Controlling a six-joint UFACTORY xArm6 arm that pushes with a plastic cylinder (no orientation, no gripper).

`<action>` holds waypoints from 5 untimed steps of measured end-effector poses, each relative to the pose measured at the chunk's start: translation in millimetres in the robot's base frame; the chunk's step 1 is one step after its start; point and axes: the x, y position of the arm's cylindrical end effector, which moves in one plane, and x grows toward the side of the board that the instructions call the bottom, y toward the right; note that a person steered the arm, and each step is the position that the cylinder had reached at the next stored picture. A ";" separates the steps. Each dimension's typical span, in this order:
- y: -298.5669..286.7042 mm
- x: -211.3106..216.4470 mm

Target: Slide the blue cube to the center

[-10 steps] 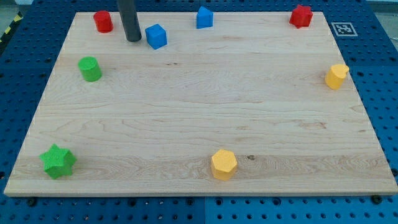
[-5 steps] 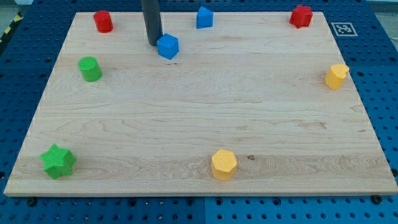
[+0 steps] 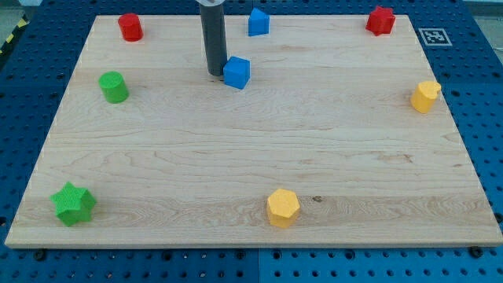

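Observation:
The blue cube sits on the wooden board, above and left of the board's middle. My tip stands just left of the cube, touching or nearly touching its left side. The dark rod rises from the tip out of the view's top.
A second blue block sits at the top edge. A red cylinder is top left, a red block top right. A green cylinder and green star are at the left. A yellow block is right, a yellow hexagon at the bottom.
My tip and the blue cube have both moved to the right and down the board, the cube staying just right of the tip. The other blocks have not moved.

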 end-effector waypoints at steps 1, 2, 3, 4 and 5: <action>13.5 8.8; 18.8 6.7; 22.2 3.0; 32.0 3.0; 50.0 7.4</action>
